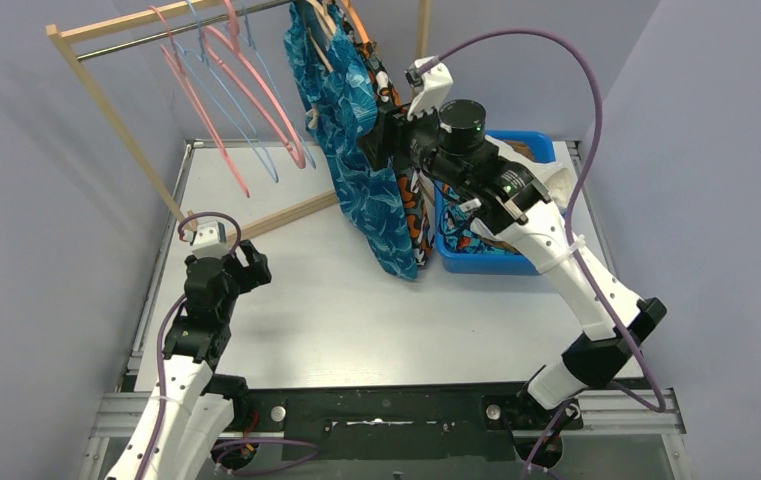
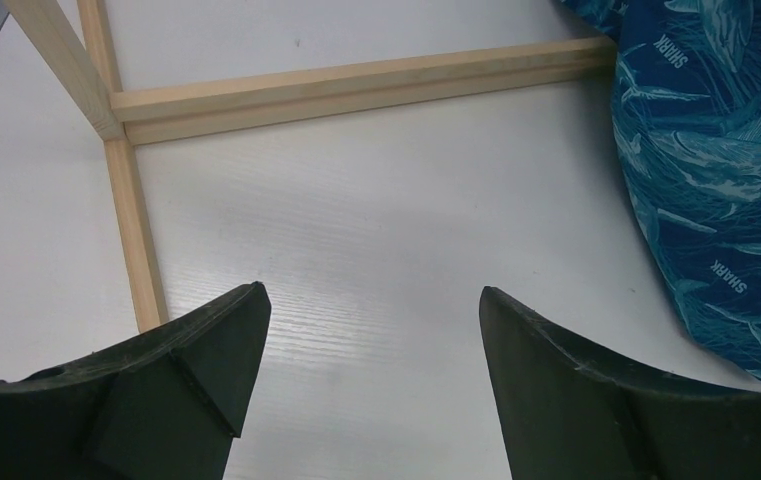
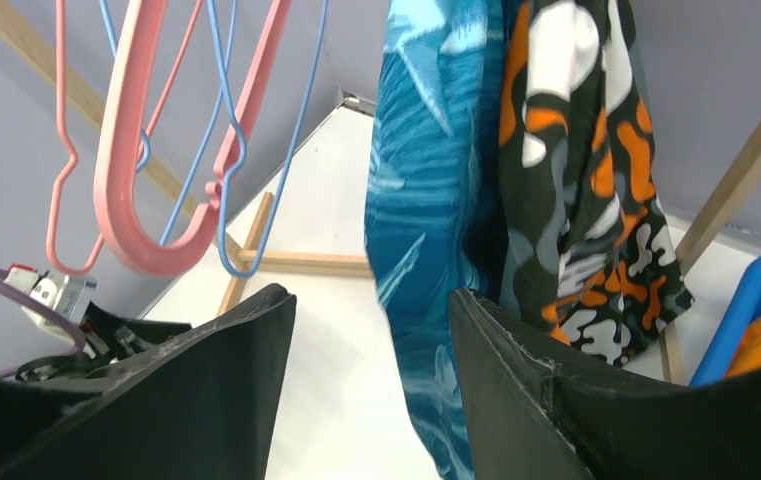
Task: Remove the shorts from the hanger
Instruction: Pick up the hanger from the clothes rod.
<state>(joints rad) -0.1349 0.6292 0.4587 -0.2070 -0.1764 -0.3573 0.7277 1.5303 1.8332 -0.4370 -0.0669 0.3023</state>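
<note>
The teal shark-print shorts [image 1: 366,200] hang from the rail at the far middle of the wooden rack [image 1: 116,120], their hem reaching down close to the counter [image 1: 306,300]. Pressed against their right side hang the orange, black and white camouflage shorts [image 1: 416,215].

The right arm is raised and stretched toward them, and the right tool [image 1: 376,140] sits at the teal pair about halfway up. From that wrist the tool [image 3: 371,300] has its fingers apart. The teal fabric [image 3: 426,180] hangs in the gap, nearer the right finger, and I cannot tell whether it touches. The camouflage pair [image 3: 576,150] hangs just past that finger.

To the left on the same rail hang empty hangers [image 1: 266,110], pink and thin blue. A blue bin [image 1: 546,145] sits on the right side of the counter behind the right arm, with fabric inside.

The left tool [image 1: 228,255] is low over the near left of the counter, well apart from the shorts. Its fingers are spread wide with nothing between them [image 2: 366,300], and the rack's wooden base bars [image 2: 356,85] lie just beyond.
</note>
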